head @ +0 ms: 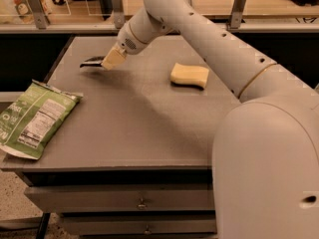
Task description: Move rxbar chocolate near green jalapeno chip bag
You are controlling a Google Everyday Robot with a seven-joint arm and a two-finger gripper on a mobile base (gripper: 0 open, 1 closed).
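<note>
The rxbar chocolate [91, 61] is a small flat black bar. It sticks out to the left of my gripper [110, 60], which is shut on its right end and holds it a little above the far left part of the table. The green jalapeno chip bag [33, 117] lies flat at the table's left edge, label side up, partly overhanging the edge. The bag is well in front of and to the left of the bar.
A pale yellow sponge-like block [189, 75] lies on the grey table [144, 128] to the right of the gripper. My arm reaches in from the right. A rail with posts [116, 6] runs behind the table. Drawers sit below its front edge.
</note>
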